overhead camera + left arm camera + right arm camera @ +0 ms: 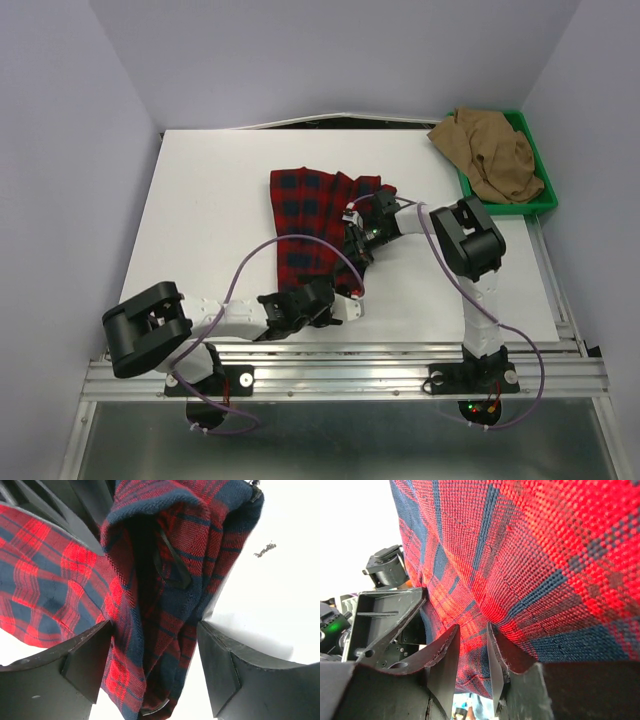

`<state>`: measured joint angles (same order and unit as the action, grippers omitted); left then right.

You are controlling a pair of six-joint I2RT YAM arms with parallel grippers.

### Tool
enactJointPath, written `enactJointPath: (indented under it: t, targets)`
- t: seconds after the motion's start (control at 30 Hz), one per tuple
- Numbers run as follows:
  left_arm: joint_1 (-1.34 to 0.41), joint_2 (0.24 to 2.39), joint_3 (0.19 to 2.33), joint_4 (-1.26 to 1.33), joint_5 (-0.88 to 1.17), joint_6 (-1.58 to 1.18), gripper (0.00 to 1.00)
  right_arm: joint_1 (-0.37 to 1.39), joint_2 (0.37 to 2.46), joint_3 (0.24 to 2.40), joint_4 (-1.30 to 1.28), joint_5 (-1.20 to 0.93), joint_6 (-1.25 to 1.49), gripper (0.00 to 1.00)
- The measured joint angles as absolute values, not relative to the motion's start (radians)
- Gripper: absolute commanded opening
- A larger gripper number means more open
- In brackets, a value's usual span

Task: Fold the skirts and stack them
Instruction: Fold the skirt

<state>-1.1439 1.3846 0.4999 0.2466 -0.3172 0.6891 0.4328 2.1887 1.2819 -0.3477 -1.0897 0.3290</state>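
Note:
The red plaid skirt (310, 215) lies spread on the white table (200, 220), its right and lower edges bunched up. My right gripper (358, 238) is at its right edge. In the right wrist view the right gripper (473, 627) is shut on a fold of the plaid skirt (545, 540). My left gripper (345, 305) is at the skirt's lower right corner. In the left wrist view the left gripper (154, 630) is open, its jaws standing wide either side of a raised fold of the plaid cloth (55, 580). The tan skirt (495, 150) lies crumpled in the tray.
A green tray (512, 208) sits at the table's far right corner and holds the tan skirt. The right arm's elbow (467, 238) stands just in front of the tray. The left arm's elbow (148, 325) is at the near left edge. Walls close in on three sides.

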Motion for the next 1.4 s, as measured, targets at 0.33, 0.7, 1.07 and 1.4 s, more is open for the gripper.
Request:
enactJointPath:
  t: [0.33, 0.7, 1.07, 1.4]
  targets:
    - [-1.215, 1.484, 0.462, 0.486, -0.488, 0.683, 0.81, 0.432, 2.202, 1.288, -0.349, -1.108, 0.322, 0.35]
    - [-1.323, 1.623, 0.440, 0.624, -0.666, 0.706, 0.11, 0.432, 2.218, 1.303, -0.363, -1.126, 0.298, 0.34]
    - [-1.390, 1.547, 0.601, 0.162, -0.579, 0.555, 0.00, 0.460, 2.218, 1.469, -0.514, -1.014, 0.255, 0.55]
    - [-1.425, 1.489, 0.700, -0.110, -0.384, 0.463, 0.00, 0.406, 2.256, 1.987, -0.507, -0.857, 0.216, 0.60]
